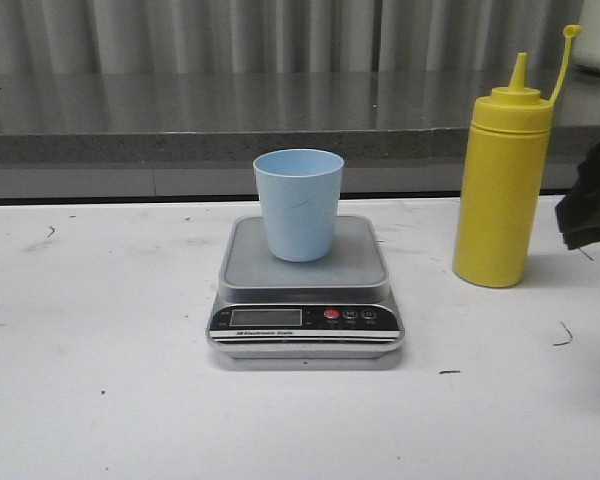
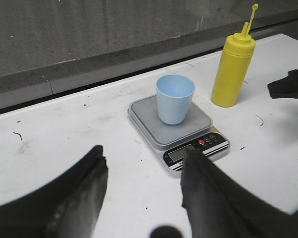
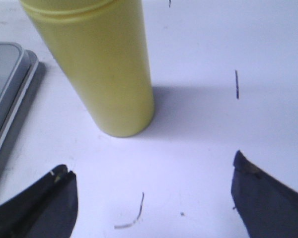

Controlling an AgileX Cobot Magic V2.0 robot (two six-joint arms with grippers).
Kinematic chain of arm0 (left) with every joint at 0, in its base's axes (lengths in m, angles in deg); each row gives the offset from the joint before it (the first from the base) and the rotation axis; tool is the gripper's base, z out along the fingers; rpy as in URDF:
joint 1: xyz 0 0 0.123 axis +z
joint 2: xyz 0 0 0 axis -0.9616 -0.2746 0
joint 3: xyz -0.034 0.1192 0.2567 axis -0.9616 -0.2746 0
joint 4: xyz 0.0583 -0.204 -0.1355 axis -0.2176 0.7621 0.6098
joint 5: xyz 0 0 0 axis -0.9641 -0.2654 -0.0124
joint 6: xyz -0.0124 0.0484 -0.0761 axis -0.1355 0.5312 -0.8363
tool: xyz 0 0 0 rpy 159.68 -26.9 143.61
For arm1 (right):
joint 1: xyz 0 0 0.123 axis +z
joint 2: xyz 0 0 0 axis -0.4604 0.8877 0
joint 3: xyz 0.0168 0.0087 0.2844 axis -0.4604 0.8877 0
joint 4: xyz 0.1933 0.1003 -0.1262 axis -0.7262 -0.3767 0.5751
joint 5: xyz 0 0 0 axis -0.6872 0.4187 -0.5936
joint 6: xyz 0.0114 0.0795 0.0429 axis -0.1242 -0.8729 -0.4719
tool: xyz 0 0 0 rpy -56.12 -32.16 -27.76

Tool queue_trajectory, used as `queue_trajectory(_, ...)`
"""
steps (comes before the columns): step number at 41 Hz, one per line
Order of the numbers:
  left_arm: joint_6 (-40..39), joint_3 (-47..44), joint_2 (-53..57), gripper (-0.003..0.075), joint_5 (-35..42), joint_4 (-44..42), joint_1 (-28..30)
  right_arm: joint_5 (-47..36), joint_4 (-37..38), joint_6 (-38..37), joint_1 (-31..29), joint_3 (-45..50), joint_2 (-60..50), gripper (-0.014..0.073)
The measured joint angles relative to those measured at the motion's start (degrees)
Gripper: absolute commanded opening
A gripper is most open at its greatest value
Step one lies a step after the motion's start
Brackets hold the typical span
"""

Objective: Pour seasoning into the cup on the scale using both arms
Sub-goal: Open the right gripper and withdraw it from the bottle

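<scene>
1. Bottle (image 1: 502,185): plain yellow.
2. Cup (image 1: 298,204): pale blue.
3. Scale (image 1: 307,292): silver body, grey platform, black front panel, red button.
4. Tabletop (image 1: 100,380): white with dark scuffs.
5. Right gripper (image 1: 592,208): black.

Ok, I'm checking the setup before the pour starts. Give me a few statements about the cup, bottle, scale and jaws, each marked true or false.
1. The blue cup stands upright on the scale. True.
2. The yellow bottle stands on the scale. False: it stands on the table, right of the scale.
3. The right gripper grips the bottle. False: its jaws are spread, short of the bottle.
4. The bottle's cap is off the nozzle, on its strap. True.
5. The left gripper holds the cup. False: its jaws are open, away from it.
</scene>
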Motion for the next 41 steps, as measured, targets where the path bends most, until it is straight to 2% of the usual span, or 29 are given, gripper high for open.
queue_trajectory(8,0.0,0.0,0.0,0.0347,0.0,0.0,0.0,24.1,0.9,-0.5,7.0,-4.7,-11.9,0.0643)
queue_trajectory(12,0.0,0.0,0.0,0.0347,0.0,0.0,0.0,33.0,-1.0,2.7,10.9,-7.0,-16.9,0.0643)
queue_trajectory(16,0.0,0.0,0.0,0.0347,0.0,0.0,0.0,39.7,-6.2,8.0,13.6,-8.6,-21.6,0.0643)
queue_trajectory(23,0.0,0.0,0.0,0.0347,0.0,0.0,0.0,46.4,-12.6,13.6,14.4,-9.1,-29.7,0.0643)
queue_trajectory(32,0.0,0.0,0.0,0.0347,0.0,0.0,0.0,51.8,-13.1,15.3,14.4,-9.1,-40.7,0.0643)
queue_trajectory(41,0.0,0.0,0.0,0.0347,0.0,0.0,0.0,58.0,-13.1,15.9,14.4,-9.1,-47.2,0.0643)
